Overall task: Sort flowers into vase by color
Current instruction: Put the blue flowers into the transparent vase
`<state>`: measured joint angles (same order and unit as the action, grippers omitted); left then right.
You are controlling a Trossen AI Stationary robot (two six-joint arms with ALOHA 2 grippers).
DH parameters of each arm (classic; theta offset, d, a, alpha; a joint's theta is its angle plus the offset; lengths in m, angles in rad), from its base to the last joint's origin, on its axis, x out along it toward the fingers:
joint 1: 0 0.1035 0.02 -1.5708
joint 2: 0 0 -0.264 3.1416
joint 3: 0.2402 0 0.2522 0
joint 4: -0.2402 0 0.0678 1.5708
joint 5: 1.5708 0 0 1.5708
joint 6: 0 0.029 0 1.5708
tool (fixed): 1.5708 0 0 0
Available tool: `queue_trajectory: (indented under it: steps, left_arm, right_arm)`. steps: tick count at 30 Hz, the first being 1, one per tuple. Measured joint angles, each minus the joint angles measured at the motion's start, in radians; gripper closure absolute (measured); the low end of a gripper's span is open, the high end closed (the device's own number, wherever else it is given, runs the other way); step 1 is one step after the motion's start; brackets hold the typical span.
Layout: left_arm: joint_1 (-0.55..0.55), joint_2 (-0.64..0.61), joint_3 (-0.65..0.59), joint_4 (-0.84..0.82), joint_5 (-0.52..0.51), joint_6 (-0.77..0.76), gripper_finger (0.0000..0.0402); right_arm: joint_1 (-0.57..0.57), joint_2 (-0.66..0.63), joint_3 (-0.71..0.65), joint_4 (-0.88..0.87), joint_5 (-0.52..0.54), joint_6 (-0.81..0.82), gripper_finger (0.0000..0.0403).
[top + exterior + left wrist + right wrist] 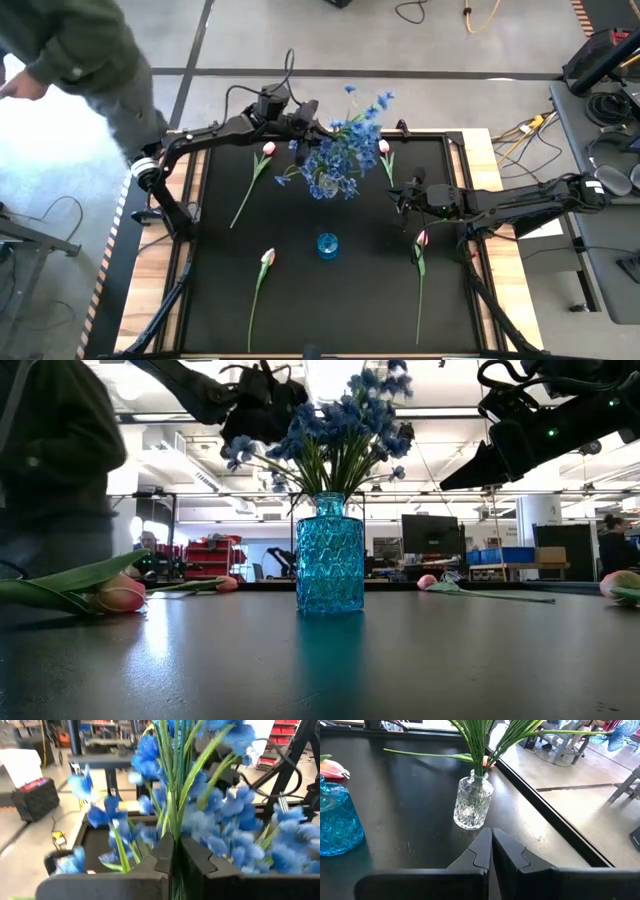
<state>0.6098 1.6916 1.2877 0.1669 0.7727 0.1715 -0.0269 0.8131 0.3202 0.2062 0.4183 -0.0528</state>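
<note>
Between left claw (175, 865) fingers, blue flowers (200, 815)

Bright overhead light, motion-blurred blue blossoms (235, 820)

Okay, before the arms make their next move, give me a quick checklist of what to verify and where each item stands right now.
1. Left gripper shut on green stems of the blue blossom sprays: ok.
2. Spray stems standing in the clear cut-glass vase: ok.
3. Blue patterned glass vase upright, nothing in it: ok.
4. Right gripper shut, carrying nothing: ok.
5. Pink-white tulip buds in a vase: not ok, four lie on the black table.
</note>
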Motion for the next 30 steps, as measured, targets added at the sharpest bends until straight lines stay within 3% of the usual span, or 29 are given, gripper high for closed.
queue_trajectory:
  steps: [15,23,30]
  left_arm:
    - [0.037,-0.129,0.0,0.023,0.024,-0.002,0.04]
    - [0.032,-0.077,0.0,0.03,0.031,-0.004,0.04]
    - [0.028,-0.021,-0.002,0.179,0.034,-0.102,0.0381]
  right_arm:
    - [0.0,0.0,0.0,0.087,-0.001,0.016,0.0377]
    - [0.0,0.0,0.0,0.09,-0.003,0.039,0.0341]
    - [0.0,0.0,0.0,0.087,-0.003,0.042,0.0318]
